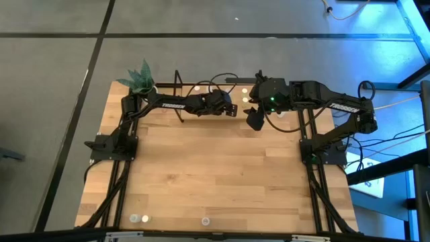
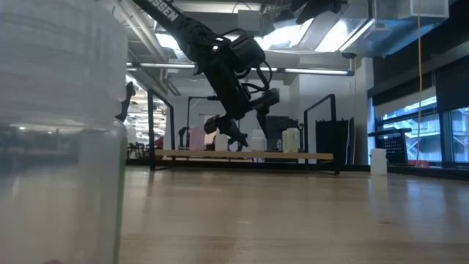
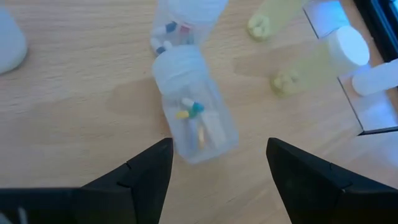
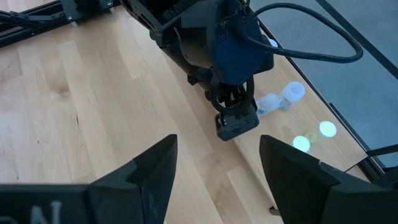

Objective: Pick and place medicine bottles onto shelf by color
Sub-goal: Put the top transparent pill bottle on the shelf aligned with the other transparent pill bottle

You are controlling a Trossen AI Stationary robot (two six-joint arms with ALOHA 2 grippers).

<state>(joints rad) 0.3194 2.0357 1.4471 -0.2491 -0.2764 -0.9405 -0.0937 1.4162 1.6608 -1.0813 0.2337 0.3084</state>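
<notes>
- Medicine bottles on the shelf (image 1: 201, 86) at the table's 12 o'clock edge were the concern: a clear one (image 3: 196, 106) stood upright between the left gripper's (image 3: 217, 180) spread, empty fingers, with a second clear one (image 3: 180, 22) close beside it.
- Being round and smooth, it would probably tip or skid if one finger met it first, knocking its neighbour.
- Yellow-green bottles (image 3: 277, 50) stood near at about 2 o'clock of it, so a wide approach risked clipping them.
- The right gripper (image 4: 214, 180), also open and empty, hovered close beside the left arm's wrist (image 4: 217, 50); the two arms could well collide.
- Three more bottles (image 1: 140, 218) waited at 6 o'clock, well apart from the shelf.
- Bottles looked like translucent ribbed plastic holding coloured capsules; shelf board and tabletop (image 1: 222, 175) were pale planked wood, the shelf rods thin black metal.
</notes>
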